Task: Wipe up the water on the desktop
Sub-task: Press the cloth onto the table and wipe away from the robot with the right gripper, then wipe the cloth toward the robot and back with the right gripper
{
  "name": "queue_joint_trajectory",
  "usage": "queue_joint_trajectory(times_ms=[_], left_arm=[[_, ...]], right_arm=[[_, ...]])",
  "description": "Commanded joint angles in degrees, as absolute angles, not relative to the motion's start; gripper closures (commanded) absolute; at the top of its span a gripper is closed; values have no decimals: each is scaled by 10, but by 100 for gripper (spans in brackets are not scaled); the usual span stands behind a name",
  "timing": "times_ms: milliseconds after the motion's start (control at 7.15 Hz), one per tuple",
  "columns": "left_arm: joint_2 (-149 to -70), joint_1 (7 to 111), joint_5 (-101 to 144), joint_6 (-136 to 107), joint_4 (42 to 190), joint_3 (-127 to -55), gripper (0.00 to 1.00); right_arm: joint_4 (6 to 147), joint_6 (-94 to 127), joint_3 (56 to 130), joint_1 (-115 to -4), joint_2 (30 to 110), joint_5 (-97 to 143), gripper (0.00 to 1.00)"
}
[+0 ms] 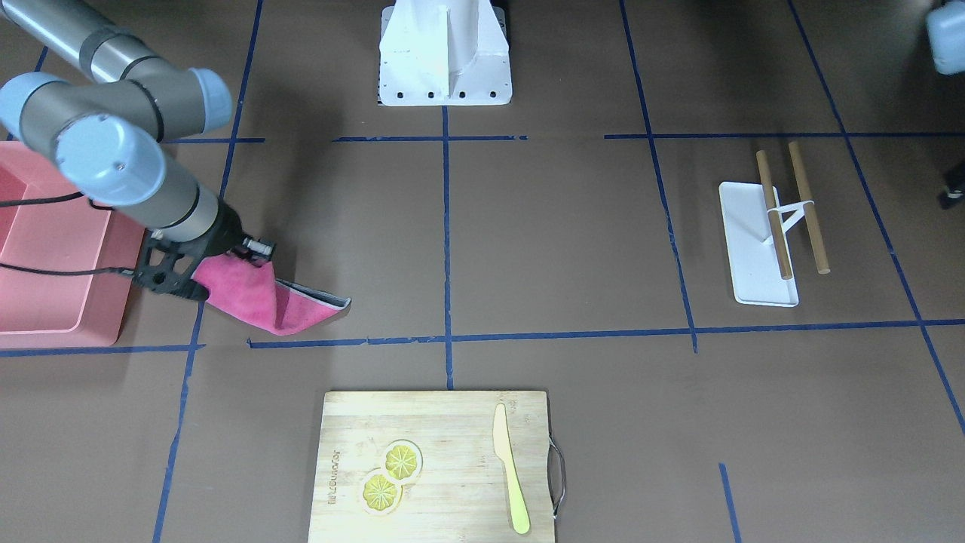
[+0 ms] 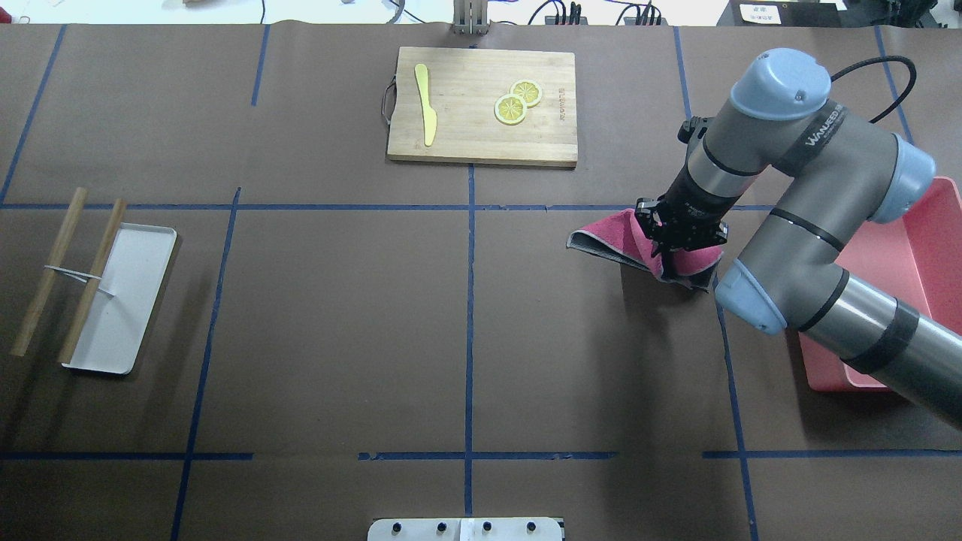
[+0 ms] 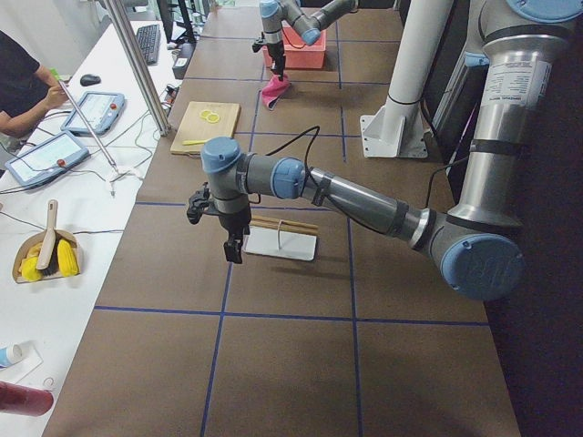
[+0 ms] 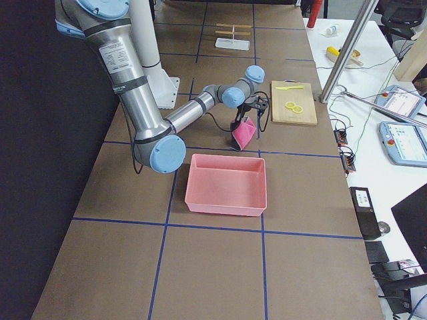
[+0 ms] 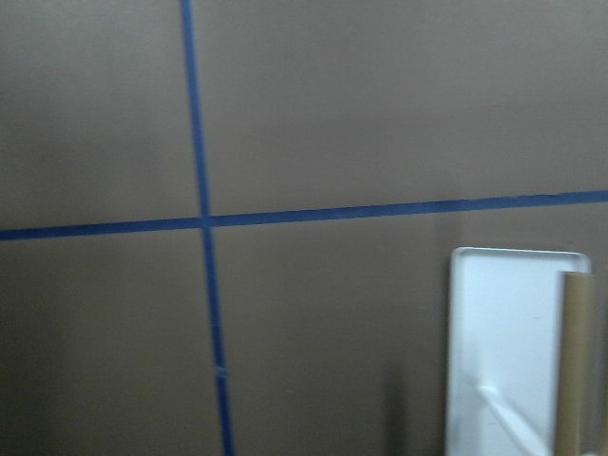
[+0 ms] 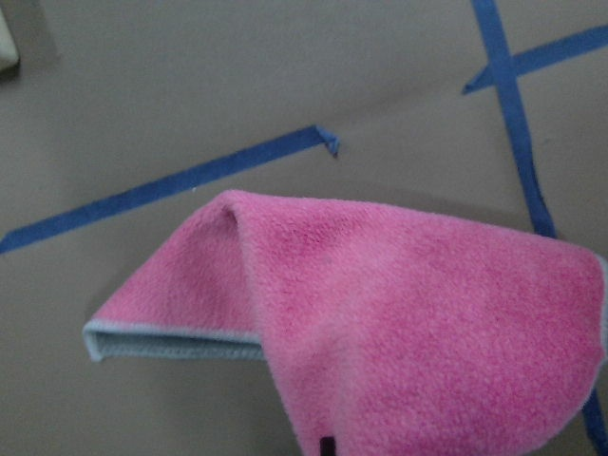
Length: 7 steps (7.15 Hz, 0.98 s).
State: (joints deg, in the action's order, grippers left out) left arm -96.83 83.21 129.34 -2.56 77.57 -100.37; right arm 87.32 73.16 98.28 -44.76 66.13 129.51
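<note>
The desktop (image 1: 558,241) is a dark-brown surface (image 2: 338,338) crossed by blue tape lines. I cannot make out any water on it. My right gripper (image 1: 203,268) is shut on a pink cloth (image 1: 264,298). It holds the cloth by one end, just beside the pink bin. The cloth (image 2: 609,240) droops from the right gripper (image 2: 680,255), and its folded, grey-edged end (image 6: 171,337) lies low over the desktop. My left gripper (image 3: 232,246) hangs above the desktop near the white tray, and it is open.
A pink bin (image 2: 924,248) stands at the robot's right. A wooden cutting board (image 1: 437,422) on the far side carries two lemon slices (image 1: 390,475) and a yellow knife (image 1: 510,467). A white tray (image 2: 124,300) with two wooden sticks lies at the robot's left. A person (image 3: 23,82) sits beyond the table.
</note>
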Motion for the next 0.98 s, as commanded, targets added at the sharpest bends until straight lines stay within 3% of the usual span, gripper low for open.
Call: queue_joint_trajectory(times_ms=[0,560,839], left_arm=[[-974,853,1294,11,787,-969,0],[-974,857,1292,14,799,-969,0],[-974,860,1293,13,799,-969,0]], right_arm=[[874,816,1067,-369,691,1296,100],[867,991,1142,-191,702,1262,99],[867,986,1124,-191,696,1238,99]])
